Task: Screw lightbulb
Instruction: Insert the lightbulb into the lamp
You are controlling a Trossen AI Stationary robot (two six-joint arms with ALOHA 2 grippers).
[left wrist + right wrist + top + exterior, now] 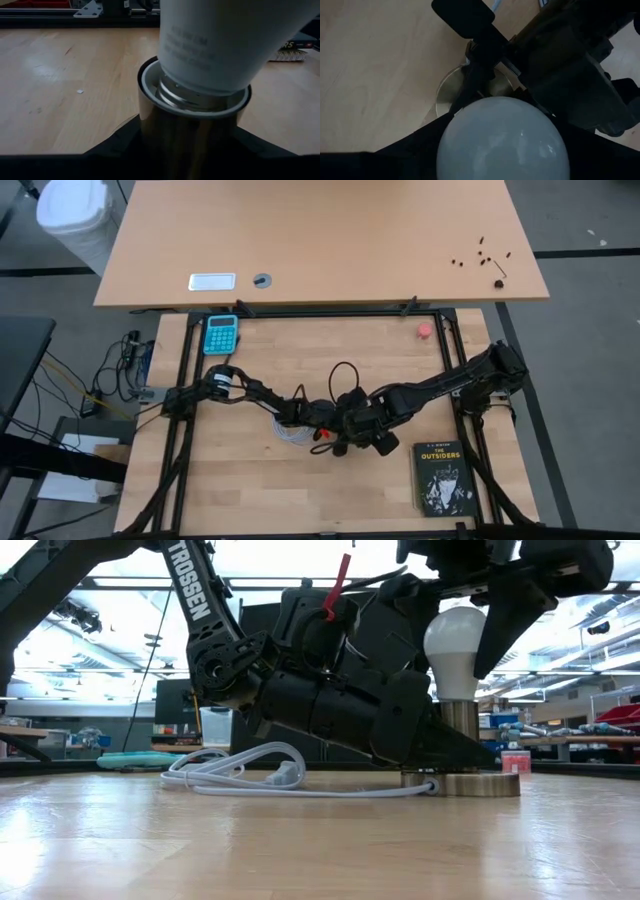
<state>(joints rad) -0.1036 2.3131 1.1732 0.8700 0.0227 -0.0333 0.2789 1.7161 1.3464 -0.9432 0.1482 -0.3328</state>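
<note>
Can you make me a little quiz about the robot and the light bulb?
1. True or false: the lightbulb is lying flat on the table.
2. Which gripper holds the brass socket? A. left B. right C. neither
3. Fill in: the white cord lies on the table beside the ____.

Key
1. False. It stands upright with its base in the socket.
2. A. The left gripper is clamped around the socket, while the right gripper sits over the bulb's top.
3. Socket.
</note>
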